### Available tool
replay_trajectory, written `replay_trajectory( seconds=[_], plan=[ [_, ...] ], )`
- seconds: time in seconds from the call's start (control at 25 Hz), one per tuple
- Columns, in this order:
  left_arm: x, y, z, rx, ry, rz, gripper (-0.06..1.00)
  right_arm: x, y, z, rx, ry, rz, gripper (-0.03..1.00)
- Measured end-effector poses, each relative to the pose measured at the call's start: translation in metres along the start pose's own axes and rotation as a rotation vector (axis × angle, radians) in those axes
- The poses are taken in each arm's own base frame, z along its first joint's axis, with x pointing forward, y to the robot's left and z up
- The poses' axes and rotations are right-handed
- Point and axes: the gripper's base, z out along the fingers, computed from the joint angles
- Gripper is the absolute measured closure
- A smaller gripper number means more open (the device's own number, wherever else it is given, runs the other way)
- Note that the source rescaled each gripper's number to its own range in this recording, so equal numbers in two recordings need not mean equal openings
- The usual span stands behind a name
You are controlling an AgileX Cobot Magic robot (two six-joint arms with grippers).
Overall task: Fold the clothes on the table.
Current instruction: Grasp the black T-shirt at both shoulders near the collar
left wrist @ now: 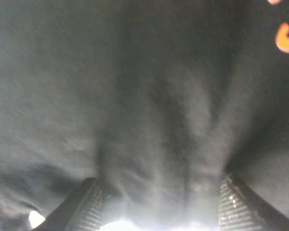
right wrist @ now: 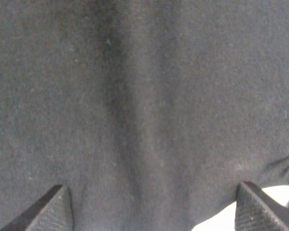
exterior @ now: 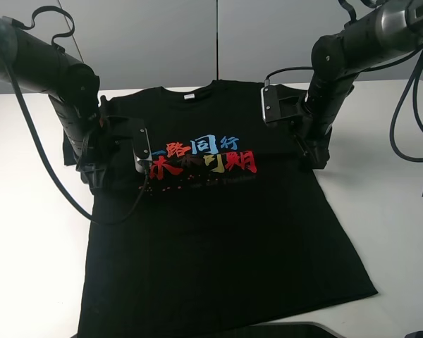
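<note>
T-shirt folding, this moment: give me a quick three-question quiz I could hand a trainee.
1. True or false: the T-shirt lies spread on the table with its printed side up.
2. Where is the right pincer? A at the bottom hem; B at chest level near the shirt's edge; C off the shirt entirely.
3. What colour is the neck label?
Key: 1 true; 2 B; 3 white.
</note>
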Motion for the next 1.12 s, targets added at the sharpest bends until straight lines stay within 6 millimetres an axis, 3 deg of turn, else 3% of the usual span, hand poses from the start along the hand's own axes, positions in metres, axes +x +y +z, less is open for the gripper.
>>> replay_trajectory(
  seconds=[0.76, 1.12],
  plan=[
    [-0.004, -0.005, 0.009, 0.093, -0.001, 0.078, 0.25, -0.003, 0.0, 0.0, -0.003, -0.031, 0.026, 0.22],
    [-0.01, 0.01, 0.006, 0.016, 0.011, 0.068, 0.25, -0.003, 0.0, 0.0, -0.006, -0.037, 0.031, 0.28]
  ],
)
